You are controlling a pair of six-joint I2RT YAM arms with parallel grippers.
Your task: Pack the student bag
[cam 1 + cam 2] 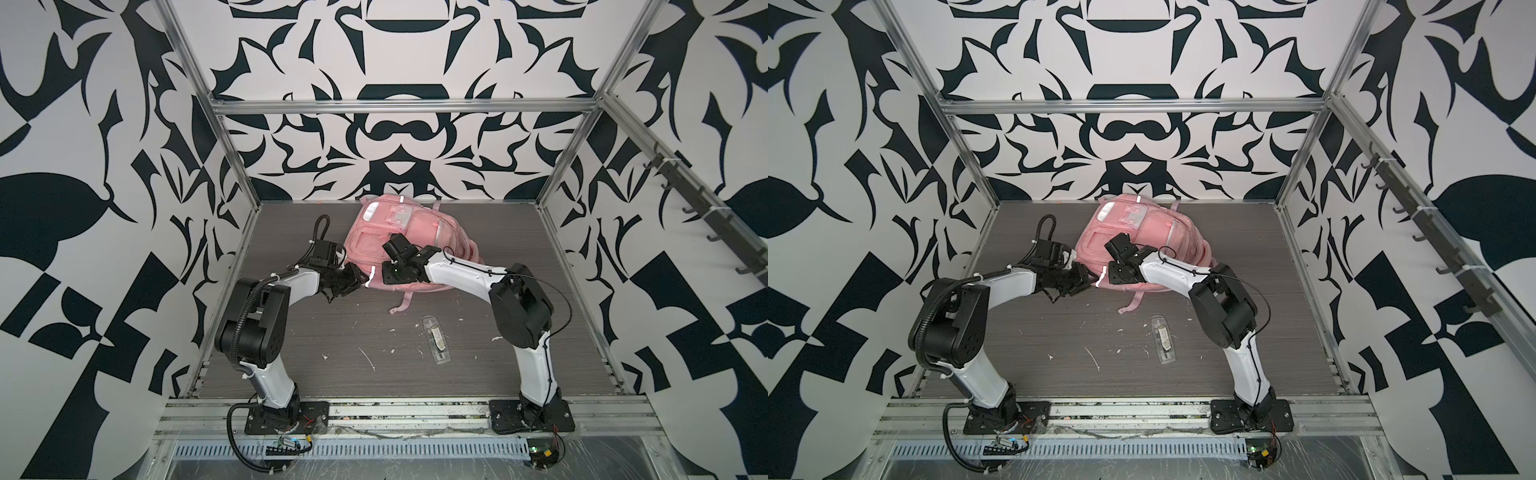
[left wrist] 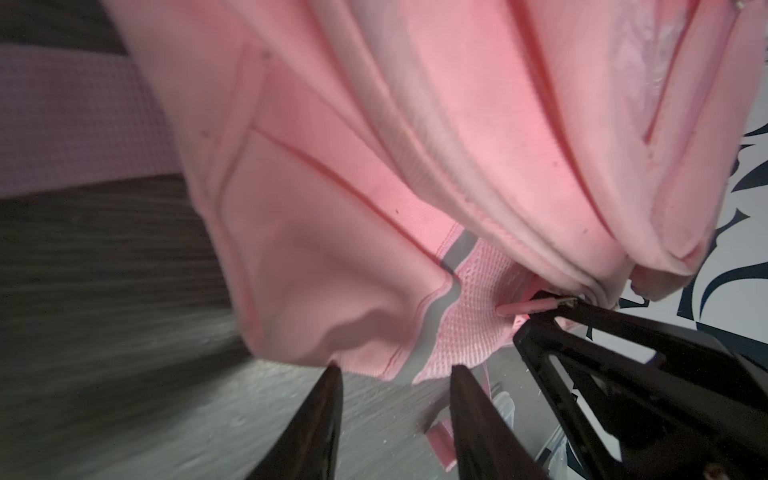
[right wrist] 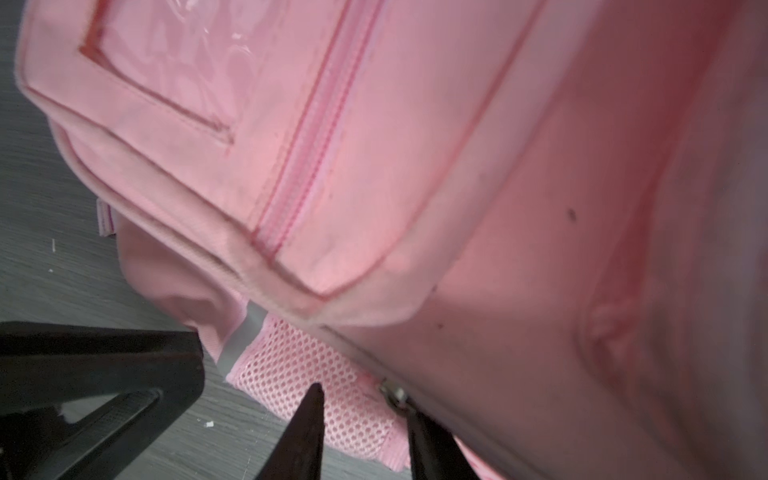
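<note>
The student bag [image 1: 399,239] [image 1: 1133,241] is a pink backpack lying on the dark table at the back middle. Both grippers meet at its near left corner, by the silver strip [image 1: 371,276] and the mesh side pocket [image 3: 332,386]. My left gripper [image 2: 395,370] [image 1: 360,281] is open. Its tips sit at the side pocket's lower edge, with the silver strip's end between them. My right gripper [image 3: 362,397] [image 1: 385,274] is open too, with mesh showing in the gap. One fingertip [image 3: 415,419] rests against the metal zip slider [image 3: 392,392], and a pink pull tab [image 2: 523,308] sticks out beside it.
A pink strap [image 1: 401,303] trails from the bag toward the front. A clear plastic case [image 1: 435,340] with a small item inside lies front right of the bag. White scraps dot the table. A rail of hooks [image 1: 706,216] runs along the right wall.
</note>
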